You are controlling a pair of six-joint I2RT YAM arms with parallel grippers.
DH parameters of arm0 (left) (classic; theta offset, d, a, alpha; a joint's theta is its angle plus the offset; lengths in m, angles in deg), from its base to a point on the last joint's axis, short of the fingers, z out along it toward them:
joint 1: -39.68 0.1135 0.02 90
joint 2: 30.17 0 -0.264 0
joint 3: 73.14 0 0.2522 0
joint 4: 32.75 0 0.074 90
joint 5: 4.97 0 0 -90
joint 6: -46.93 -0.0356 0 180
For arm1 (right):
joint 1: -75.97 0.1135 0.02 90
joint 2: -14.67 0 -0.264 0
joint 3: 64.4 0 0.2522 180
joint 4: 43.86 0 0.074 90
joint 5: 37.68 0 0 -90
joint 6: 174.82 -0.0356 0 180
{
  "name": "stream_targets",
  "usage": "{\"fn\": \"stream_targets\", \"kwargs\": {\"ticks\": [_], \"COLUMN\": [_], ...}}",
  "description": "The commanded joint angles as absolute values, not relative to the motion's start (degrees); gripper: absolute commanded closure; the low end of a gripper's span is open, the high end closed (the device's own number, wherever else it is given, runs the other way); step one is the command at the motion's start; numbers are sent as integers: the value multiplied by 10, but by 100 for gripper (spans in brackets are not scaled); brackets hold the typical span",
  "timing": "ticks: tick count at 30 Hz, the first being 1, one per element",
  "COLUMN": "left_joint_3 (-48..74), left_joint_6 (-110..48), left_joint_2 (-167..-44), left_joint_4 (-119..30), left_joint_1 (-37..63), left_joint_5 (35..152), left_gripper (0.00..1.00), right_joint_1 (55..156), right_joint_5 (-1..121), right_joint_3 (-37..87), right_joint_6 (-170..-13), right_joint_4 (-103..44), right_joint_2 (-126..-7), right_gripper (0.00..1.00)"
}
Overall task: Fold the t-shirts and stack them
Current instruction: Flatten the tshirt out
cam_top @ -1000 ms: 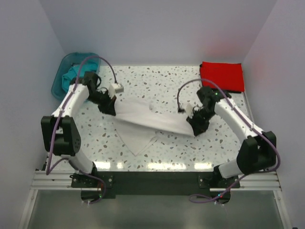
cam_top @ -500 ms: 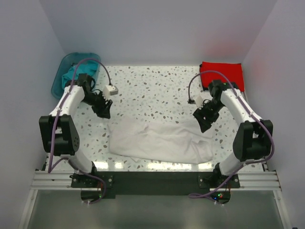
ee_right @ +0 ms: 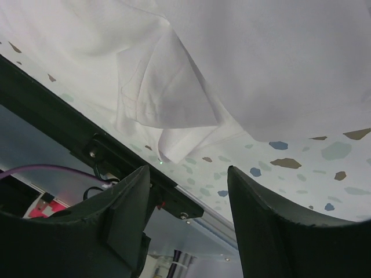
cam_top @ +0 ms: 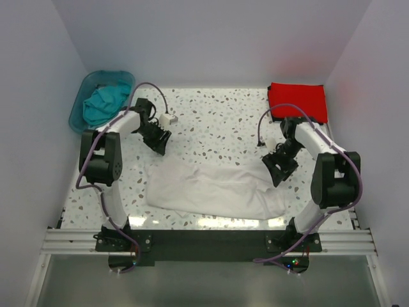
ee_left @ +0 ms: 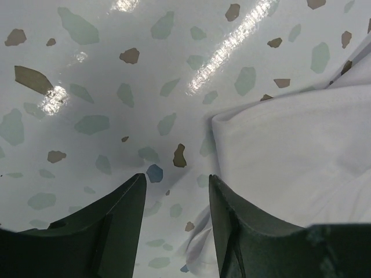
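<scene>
The teal t-shirt [cam_top: 105, 102] is lying half hidden in a tub [cam_top: 78, 112], behind-left of the white t-shirt [cam_top: 214, 190], which is sprawling crumpled on the speckled table [cam_top: 217, 118]. The red t-shirt [cam_top: 298, 101] is lying folded behind its right end. The left jaws and right jaws are standing apart, empty, at its two ends. Pale walls [cam_top: 211, 45] are enclosing the table.

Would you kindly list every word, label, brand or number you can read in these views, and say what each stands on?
No text can be read in any view.
The white shirt, red shirt and teal shirt show no print or label.
The white connector is too small to show any marking.
</scene>
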State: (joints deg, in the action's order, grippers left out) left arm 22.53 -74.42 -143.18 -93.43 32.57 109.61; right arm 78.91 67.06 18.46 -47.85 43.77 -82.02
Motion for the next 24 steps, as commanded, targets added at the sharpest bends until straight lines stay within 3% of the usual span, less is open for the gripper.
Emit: {"fn": "stream_targets", "kwargs": {"ticks": [1,12,21,24], "left_joint_3": [246,240,242,244], "left_joint_6": [-714,-697,-697,-696], "left_joint_2": [-1446,-1456,-1457,-1457], "left_joint_4": [-904,-893,-892,-893], "left_joint_1": [311,302,299,298], "left_joint_5": [1075,1081,1089,1088], "left_gripper": [48,50,49,49], "right_joint_1": [798,939,982,986], "right_joint_5": [680,603,543,565], "right_joint_3": [196,193,189,191], "right_joint_6": [-514,-561,-575,-575], "right_joint_4": [423,378,360,372], "right_joint_2": [-821,-800,-818,-827], "right_gripper": [40,49,49,53]}}
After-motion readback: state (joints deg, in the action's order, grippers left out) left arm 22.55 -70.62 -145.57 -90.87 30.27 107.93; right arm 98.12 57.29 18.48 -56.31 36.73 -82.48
